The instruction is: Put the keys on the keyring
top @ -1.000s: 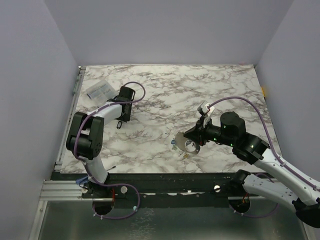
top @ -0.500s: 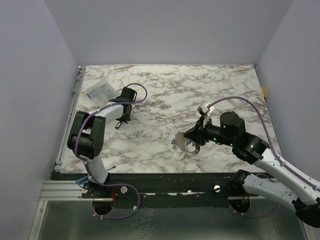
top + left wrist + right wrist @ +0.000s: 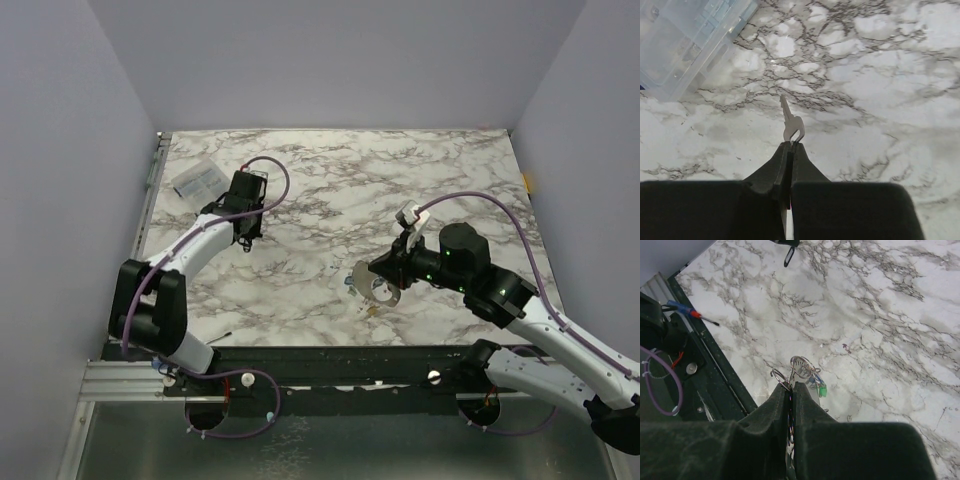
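Top view, left half: left gripper [image 3: 244, 238] over the marble table [image 3: 330, 180], just below and right of a clear plastic box [image 3: 196, 179] at the upper left.

Left wrist view: left gripper [image 3: 791, 145] with both fingers pressed flat together, pinching the looped head of one silver key [image 3: 789, 121] at frame centre. Blade pointing up and slightly left, toward the clear plastic box [image 3: 687, 40] in the upper left corner, well apart from it. Key lifted or resting on the marble: cannot tell.

Top view, lower centre-right: right gripper [image 3: 383, 280] high over the table, with the keyring [image 3: 358, 281] and a small metal cluster at its tips.

Right wrist view: right gripper [image 3: 791, 386] closed, fingers touching, clamped on the wire keyring [image 3: 779, 375] just left of the fingertips. Keys [image 3: 804, 369] bunched just above and right of the tips, one with a green head [image 3: 821, 390] beside a blue one. Blue-and-red screwdriver [image 3: 689, 312] at the left edge, on the dark table border.
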`<state>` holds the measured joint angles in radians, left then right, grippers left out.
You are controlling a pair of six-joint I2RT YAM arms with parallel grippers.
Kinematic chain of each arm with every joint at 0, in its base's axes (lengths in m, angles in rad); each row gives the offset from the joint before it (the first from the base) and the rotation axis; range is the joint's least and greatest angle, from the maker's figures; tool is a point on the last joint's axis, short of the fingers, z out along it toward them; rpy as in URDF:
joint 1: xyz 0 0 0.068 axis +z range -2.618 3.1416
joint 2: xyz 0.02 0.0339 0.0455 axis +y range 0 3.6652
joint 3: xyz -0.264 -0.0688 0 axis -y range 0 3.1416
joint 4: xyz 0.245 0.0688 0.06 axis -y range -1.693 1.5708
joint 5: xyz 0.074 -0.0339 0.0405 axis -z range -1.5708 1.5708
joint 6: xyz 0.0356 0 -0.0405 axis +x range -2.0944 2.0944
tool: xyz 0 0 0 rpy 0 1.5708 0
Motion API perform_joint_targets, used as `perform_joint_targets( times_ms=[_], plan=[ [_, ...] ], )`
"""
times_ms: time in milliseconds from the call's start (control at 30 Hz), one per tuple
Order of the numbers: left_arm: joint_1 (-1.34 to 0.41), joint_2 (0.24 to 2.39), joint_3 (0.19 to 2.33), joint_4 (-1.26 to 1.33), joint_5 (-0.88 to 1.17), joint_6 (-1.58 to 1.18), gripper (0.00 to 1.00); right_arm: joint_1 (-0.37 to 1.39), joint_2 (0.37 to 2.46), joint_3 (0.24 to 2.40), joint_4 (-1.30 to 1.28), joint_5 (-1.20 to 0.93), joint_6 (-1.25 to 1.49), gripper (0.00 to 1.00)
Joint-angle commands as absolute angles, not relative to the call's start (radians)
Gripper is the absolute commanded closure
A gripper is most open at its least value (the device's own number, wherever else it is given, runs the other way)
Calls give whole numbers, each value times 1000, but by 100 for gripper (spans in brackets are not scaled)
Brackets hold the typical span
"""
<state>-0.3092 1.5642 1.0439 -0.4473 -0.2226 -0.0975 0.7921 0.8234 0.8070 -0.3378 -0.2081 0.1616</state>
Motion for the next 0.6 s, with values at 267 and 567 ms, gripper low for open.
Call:
perform_joint_targets(
  times_ms=[267, 567],
  plan=[
    [-356, 1182, 914, -409, 245, -94, 100, 796, 836, 854, -246, -139, 101, 99],
    [-487, 1083, 865, -383, 356, -91, 100, 796, 861, 927, -287, -105, 54, 100]
  ],
)
